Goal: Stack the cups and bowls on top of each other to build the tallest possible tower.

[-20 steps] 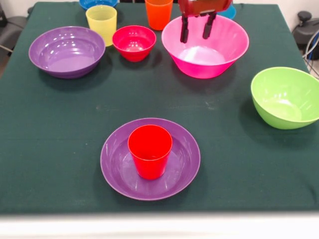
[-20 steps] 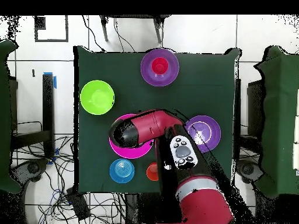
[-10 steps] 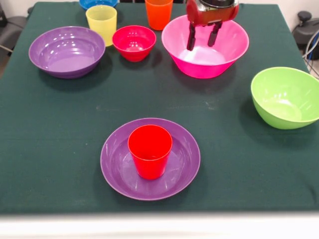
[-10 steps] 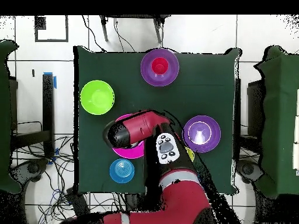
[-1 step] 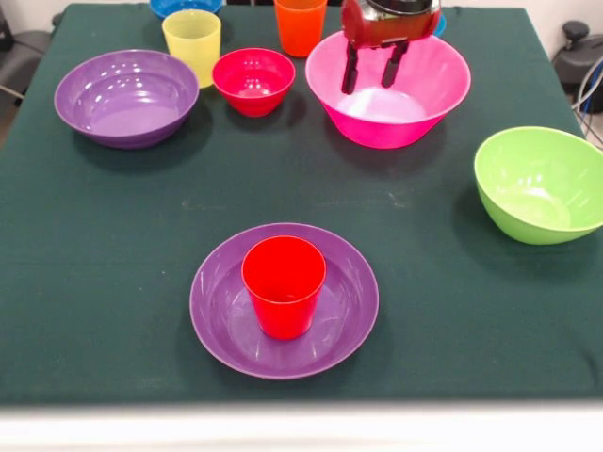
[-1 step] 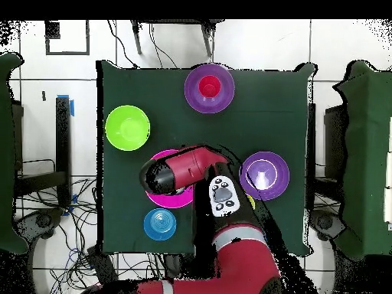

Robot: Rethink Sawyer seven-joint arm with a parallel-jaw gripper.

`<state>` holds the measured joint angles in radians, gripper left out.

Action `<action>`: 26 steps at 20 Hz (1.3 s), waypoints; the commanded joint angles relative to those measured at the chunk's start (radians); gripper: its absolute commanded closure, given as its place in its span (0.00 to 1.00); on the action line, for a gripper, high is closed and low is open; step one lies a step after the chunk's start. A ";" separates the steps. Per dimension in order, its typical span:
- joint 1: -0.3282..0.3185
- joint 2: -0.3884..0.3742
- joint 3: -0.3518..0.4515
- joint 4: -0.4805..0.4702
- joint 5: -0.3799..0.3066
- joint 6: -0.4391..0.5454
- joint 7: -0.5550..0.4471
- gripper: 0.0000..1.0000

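A red cup [image 5: 284, 285] stands upright in a wide shallow purple bowl [image 5: 219, 315] at the table's near middle; the overhead view shows this pair, purple bowl [image 6: 193, 83] and red cup [image 6: 208, 87], at the top. My gripper [image 5: 367, 87] hangs open and empty, its fingertips over the inside of the big pink bowl [image 5: 400, 127]. A yellow cup [image 5: 192, 42], an orange cup [image 5: 301, 25], a small crimson bowl [image 5: 253, 81] and a second purple bowl [image 5: 126, 97] stand in the far row. The lime green bowl [image 5: 539, 185] sits at the right.
A blue bowl [image 5: 185, 6] pokes in at the far edge. In the overhead view the arm [image 6: 184, 170] covers much of the pink bowl [image 6: 165, 203], and a light blue bowl [image 6: 159, 223] lies beside it. Dark green cloth [image 5: 113, 245] covers the table.
The gripper stayed at about the same height over the pink bowl, shifted slightly right, then came back left. It stayed open throughout. No cup or bowl has moved.
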<state>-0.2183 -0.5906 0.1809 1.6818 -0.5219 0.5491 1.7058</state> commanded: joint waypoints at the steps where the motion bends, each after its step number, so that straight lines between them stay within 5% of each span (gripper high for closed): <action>1: -0.055 -0.015 0.015 -0.062 -0.049 0.065 -0.069 0.00; 15: -0.140 -0.041 0.059 -0.050 -0.083 0.110 -0.189 0.00; 26: -0.288 -0.009 0.116 -0.045 -0.189 0.086 -0.336 0.00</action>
<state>-0.4363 -0.6476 0.1965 1.6694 -0.5806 0.5658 1.7056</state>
